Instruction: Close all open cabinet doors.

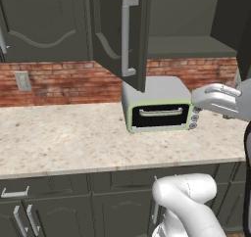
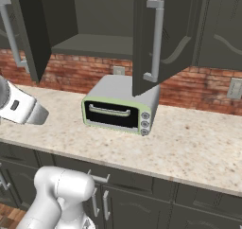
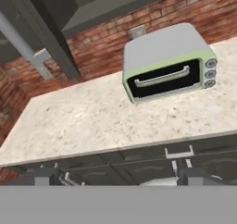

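1. Two upper cabinet doors are seen swung open over the counter [image 1: 73, 138]: the left door [image 1: 120, 35] juts out above the toaster oven [image 1: 159, 106], and the right door [image 1: 244, 30] is cut off at the right edge of the left base view.
2. In the right base view the right door [image 2: 163, 39] hangs forward over the oven [image 2: 120, 107], its silver bar handle [image 2: 155, 41] turned toward the camera; the left door [image 2: 28, 31] is seen edge-on at the left.
3. Between the two open doors a bare cabinet shelf [image 2: 94, 46] is exposed; nothing is seen on it.
4. The oven is set on the counter against the brick wall [image 1: 59, 82], its glass door shut; three knobs [image 2: 144, 124] are stacked at one side of its front.
5. An outlet [image 1: 22, 81] is mounted on the brick, well apart from the oven.
6. Closed upper doors [image 1: 41, 23] are seen to the left in the left base view; drawers [image 1: 14, 192] and closed lower doors lie under the counter edge.
7. The robot's forearm [image 1: 218, 100] is held above the counter, just right of the oven.
8. In the hand view the claw [image 3: 118, 177] is shown with its tips spread wide apart, holding nothing; a door [image 3: 37, 33] and its handle [image 3: 23, 45] are seen at upper left.
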